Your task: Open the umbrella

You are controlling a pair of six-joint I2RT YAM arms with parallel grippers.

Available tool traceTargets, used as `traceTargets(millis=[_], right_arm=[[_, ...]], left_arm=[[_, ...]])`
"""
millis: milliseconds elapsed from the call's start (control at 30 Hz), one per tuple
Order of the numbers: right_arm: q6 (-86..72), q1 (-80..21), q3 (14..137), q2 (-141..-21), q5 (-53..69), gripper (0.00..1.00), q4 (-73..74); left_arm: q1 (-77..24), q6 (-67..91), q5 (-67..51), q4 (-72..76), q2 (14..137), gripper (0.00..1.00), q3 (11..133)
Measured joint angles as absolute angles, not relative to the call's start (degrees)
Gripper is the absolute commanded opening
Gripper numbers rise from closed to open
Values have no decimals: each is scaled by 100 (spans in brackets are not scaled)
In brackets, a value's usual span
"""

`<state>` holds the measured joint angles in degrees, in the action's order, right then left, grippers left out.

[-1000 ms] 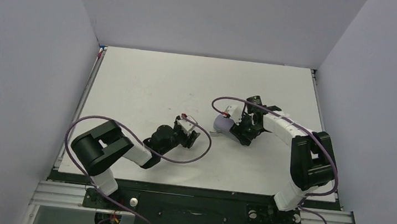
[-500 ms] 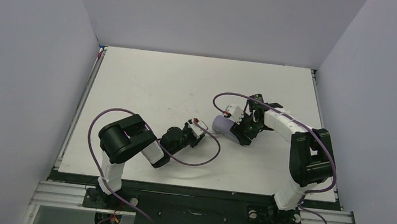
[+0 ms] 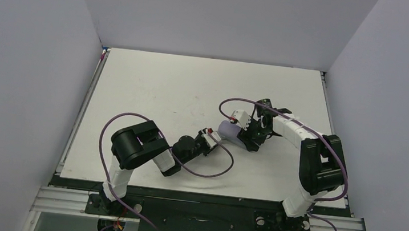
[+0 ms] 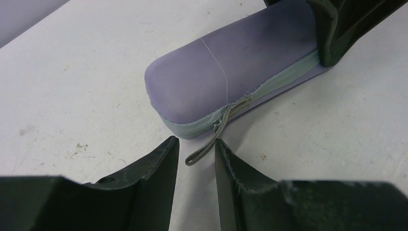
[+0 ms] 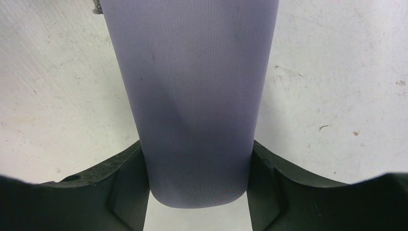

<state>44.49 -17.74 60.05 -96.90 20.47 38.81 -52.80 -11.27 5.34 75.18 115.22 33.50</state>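
- In the middle of the white table (image 3: 153, 87), a lavender oval case (image 4: 231, 72) is lying flat.
- The right gripper (image 5: 197, 154) is clamping the case's far end, one finger pressing against each long side.
- The left gripper (image 4: 196, 143) is hovering just beside the near end, its jaws standing narrowly apart and gripping nothing.
- The zipper cord (image 4: 211, 134) is trailing down between those fingertips.
- The umbrella itself is not showing in any view.
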Motion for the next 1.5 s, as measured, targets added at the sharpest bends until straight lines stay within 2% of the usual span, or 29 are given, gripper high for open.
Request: traceTargets(millis=[233, 433, 900, 1500], right_arm=[[4853, -1778, 5902, -9605, 2115, 20, 3931], [5085, -1820, 5861, -9548, 2145, 20, 4069], [4882, -1887, 5870, -9533, 2215, 18, 4211], [4209, -1791, 6066, -9666, 2493, 18, 4624]], left_arm=[[-5271, -1162, 513, 7607, 10980, 30, 2628], [-5266, -996, 574, 7561, 10527, 29, 2569], [-5448, -996, 602, 7485, 11155, 24, 3000], [-5527, -1059, 626, 7655, 11264, 17, 2971]])
